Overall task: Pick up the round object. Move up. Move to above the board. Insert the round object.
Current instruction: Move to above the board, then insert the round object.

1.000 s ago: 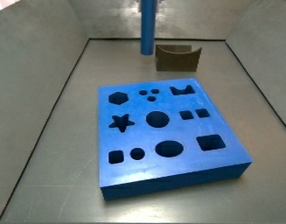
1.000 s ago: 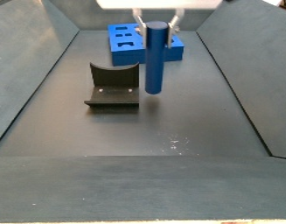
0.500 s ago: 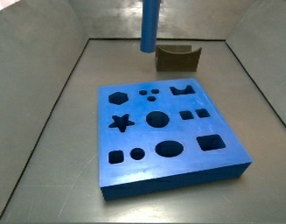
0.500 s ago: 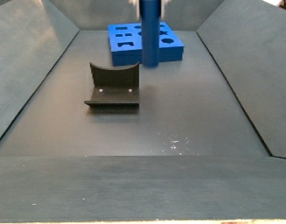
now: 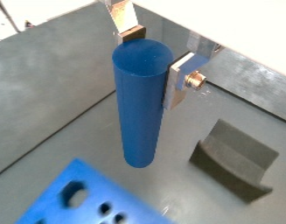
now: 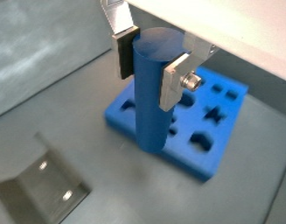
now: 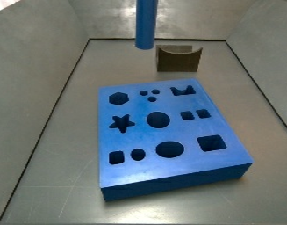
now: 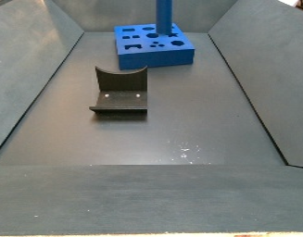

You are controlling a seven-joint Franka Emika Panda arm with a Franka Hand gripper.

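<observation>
Peg hangs upright in the pincer, silver fingers pinching its top from both sides, long axis pointing straight down. It is clear of the desk. The board lies below and off to one side of the pincer, so a sideways carry looks next; fixture sits opposite.
</observation>
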